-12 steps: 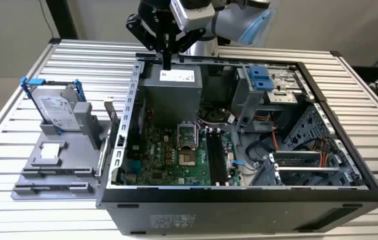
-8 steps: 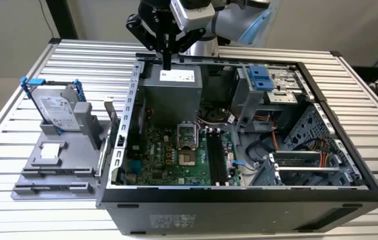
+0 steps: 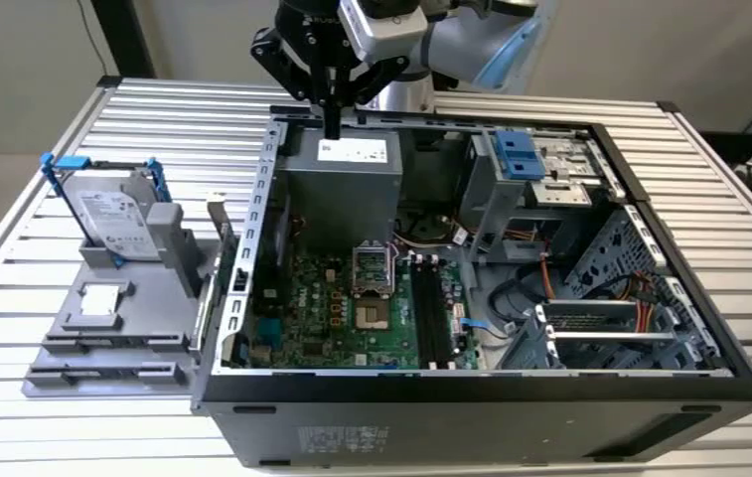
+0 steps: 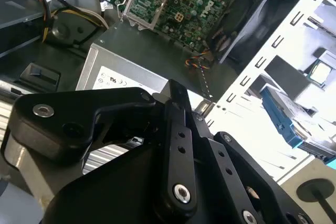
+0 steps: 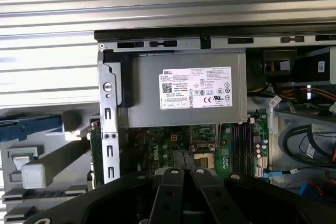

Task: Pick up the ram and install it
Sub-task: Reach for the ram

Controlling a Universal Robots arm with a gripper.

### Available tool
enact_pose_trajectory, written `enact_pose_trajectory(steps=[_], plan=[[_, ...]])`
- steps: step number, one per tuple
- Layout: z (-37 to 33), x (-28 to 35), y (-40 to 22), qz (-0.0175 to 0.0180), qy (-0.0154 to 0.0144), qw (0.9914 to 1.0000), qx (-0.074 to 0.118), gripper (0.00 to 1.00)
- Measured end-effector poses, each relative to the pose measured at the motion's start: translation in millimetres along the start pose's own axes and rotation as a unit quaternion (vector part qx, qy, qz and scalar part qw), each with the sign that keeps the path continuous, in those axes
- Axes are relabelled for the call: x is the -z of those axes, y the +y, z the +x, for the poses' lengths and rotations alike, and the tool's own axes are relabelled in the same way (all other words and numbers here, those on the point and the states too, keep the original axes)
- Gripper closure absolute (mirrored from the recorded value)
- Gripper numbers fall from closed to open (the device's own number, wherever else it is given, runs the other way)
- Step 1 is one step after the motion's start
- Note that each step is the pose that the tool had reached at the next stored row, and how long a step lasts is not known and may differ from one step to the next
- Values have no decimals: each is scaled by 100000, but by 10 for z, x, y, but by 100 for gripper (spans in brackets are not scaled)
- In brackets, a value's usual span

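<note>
- The black multi-link tool (image 3: 333, 127) hangs from the silver-and-blue robot arm (image 3: 462, 40) over the far rim of the open black computer case (image 3: 482, 376), which lies on its side on the slatted aluminium worktop (image 3: 58, 129).
- Its two fingers (image 5: 174, 182) converge until the tips meet. In both wrist views nothing shows between them, so the tool is closed and empty.
- The tips point down at the grey metal power-supply box with a white label (image 5: 186, 90), which sits at the case's far end. They are above it and not touching it.
- The ram (image 3: 221, 248) seems to be one of the low dark strips between grey end blocks at the near side of the grey plastic fixture (image 3: 97, 333), on the exterior view's left. Seen edge-on, it is hard to make out. In the first wrist view it reads as a narrow dark strip (image 5: 94, 148).
- The ram is apart from the tool and outside the case.
- Inside the case lies the green motherboard (image 3: 316, 318), with a square metal processor socket (image 3: 371, 288) in the middle.
- Long black plastic memory slots (image 3: 431, 318) run just beside the socket, on the exterior view's right.
- On the fixture, a boxy silver hard drive with a white label (image 3: 117, 224) stands tilted in a blue-edged bracket, well apart from the tool.
</note>
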State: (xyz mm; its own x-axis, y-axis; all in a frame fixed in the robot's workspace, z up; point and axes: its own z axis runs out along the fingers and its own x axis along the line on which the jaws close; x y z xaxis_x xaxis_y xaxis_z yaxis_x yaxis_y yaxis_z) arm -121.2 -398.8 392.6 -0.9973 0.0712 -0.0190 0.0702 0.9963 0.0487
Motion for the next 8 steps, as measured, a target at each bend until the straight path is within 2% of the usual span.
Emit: enact_pose_trajectory(steps=[8], plan=[[17,0,-1,-3,-2,100000,0,100]])
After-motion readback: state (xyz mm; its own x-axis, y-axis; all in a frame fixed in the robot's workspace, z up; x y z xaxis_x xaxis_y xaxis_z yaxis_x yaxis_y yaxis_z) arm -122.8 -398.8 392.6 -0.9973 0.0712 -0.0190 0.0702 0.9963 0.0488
